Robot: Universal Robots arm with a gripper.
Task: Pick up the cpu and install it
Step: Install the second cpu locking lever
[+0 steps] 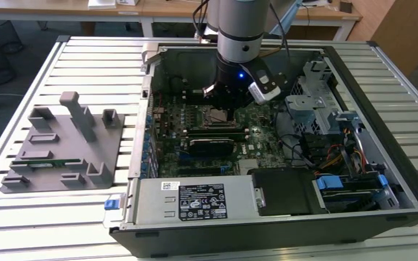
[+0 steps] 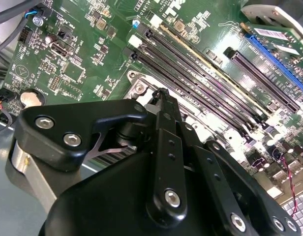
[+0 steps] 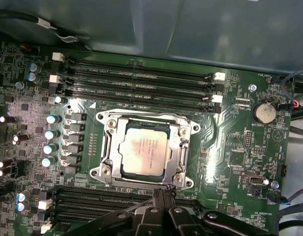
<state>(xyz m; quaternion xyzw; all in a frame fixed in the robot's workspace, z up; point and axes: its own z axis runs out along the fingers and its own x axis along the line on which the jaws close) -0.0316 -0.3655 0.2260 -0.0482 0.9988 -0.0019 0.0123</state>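
To seat the cpu (image 3: 143,153) well, keep it level, match its corners to the metal frame of the socket (image 3: 187,132) and lower straight down with no side push, for fear of bending the contacts probably lying beneath. Found now lying flat inside that socket on the motherboard (image 3: 230,147), silvery top up, apparently in line with the frame; square, so without a real long axis, edges roughly along and across the memory slots (image 3: 141,78). The gripper (image 3: 161,194) is clenched, hovering just beside the socket edge, apart from the chip
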